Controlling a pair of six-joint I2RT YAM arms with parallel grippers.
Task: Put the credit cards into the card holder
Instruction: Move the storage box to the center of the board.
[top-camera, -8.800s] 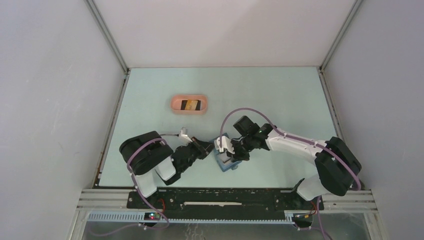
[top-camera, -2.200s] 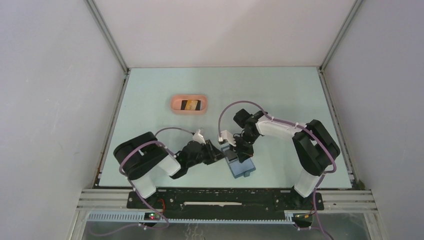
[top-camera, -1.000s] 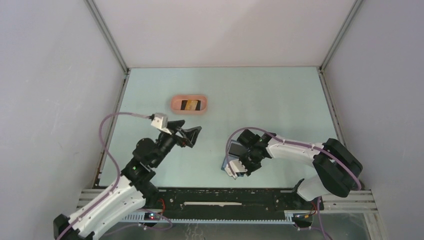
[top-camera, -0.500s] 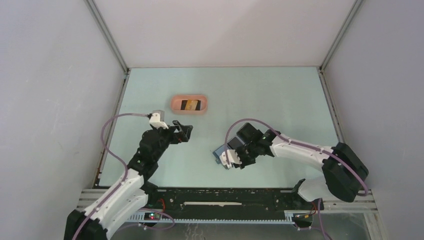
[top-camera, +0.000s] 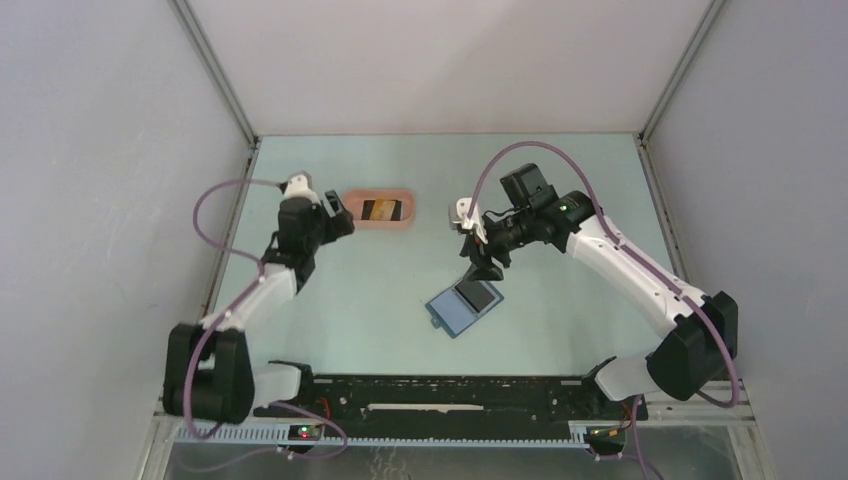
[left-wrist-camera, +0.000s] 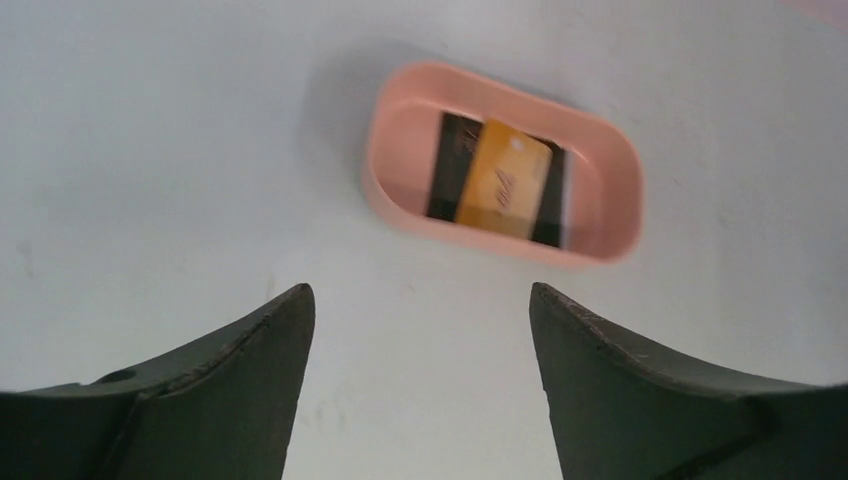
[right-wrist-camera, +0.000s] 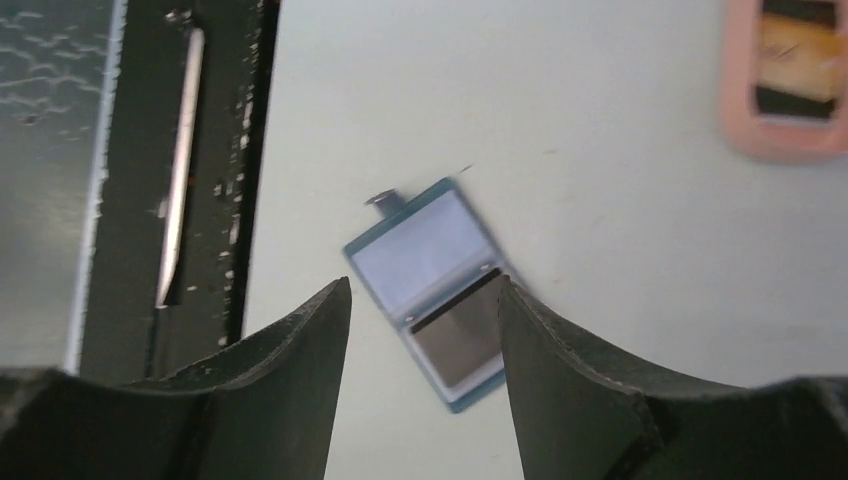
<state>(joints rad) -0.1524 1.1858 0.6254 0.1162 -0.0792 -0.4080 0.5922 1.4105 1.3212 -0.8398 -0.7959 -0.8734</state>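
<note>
The credit cards lie in a pink oval tray (top-camera: 385, 210): a tan-orange card (left-wrist-camera: 505, 180) rests across a black card (left-wrist-camera: 445, 165). My left gripper (top-camera: 340, 217) hovers just left of the tray, open and empty; in the left wrist view its jaws (left-wrist-camera: 418, 295) stand wide with the tray ahead of them. The blue card holder (top-camera: 463, 307) lies unfolded on the table, one half light blue (right-wrist-camera: 415, 250), the other showing a dark grey panel (right-wrist-camera: 455, 340). My right gripper (top-camera: 478, 262) hangs above and beyond it, open and empty (right-wrist-camera: 422, 284).
The black base rail (top-camera: 450, 395) runs along the near table edge, close to the card holder; it also shows at the left of the right wrist view (right-wrist-camera: 180, 180). White walls enclose the table on three sides.
The right gripper opened, let go of the card holder and lifted away toward the far side; the holder now lies open on the table. The left arm swung out to the pink tray.
</note>
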